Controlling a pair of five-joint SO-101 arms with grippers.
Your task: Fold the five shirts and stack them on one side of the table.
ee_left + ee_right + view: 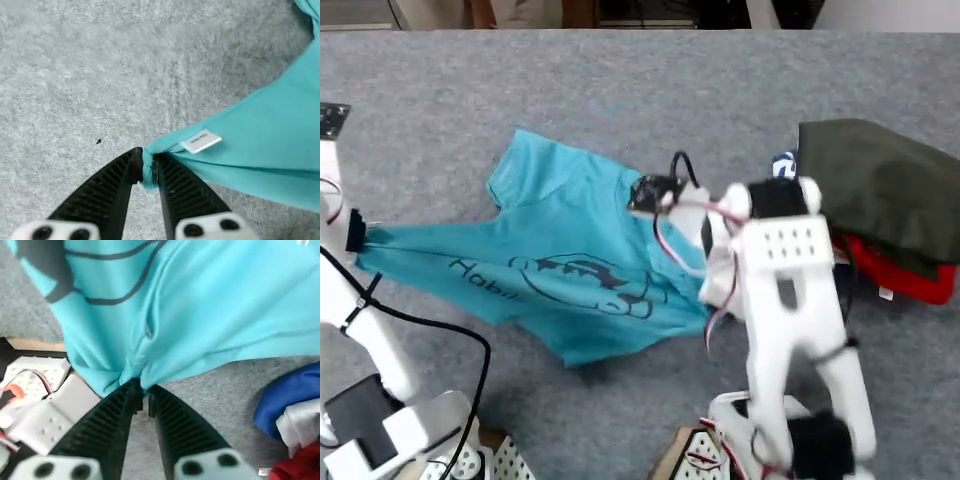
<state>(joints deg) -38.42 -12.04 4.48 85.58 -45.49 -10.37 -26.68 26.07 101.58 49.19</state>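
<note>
- The left claw is all but closed, its tips nipping a thin corner of the teal shirt just beside a small white tag. Very little cloth sits between the tips, so a firm tug would likely slide the corner free.
- The right claw is clamped the same way on a gathered fold at the shirt's opposite edge. (The bite looks deeper here, but it is on bunched cloth, not a flat hem.) A fold started from that grip could come out crooked.
- The teal shirt lies print up on the grey surface, drawn taut between the two claws and rumpled along its near edge, with no fold made yet.
- If one arm pulls harder or lifts sooner than the other, the shirt will probably twist or skew, and the weaker left pinch would be the first to fail.
- The dark green shirt lies on top of the red shirt, with a blue shirt peeking out. This pile sits just beside the right arm, so a wide swing to that side could knock or drag it.
- Loose wires from the right arm hang over the teal cloth. They may catch a fold as the arm travels and pull the shirt along with it.
</note>
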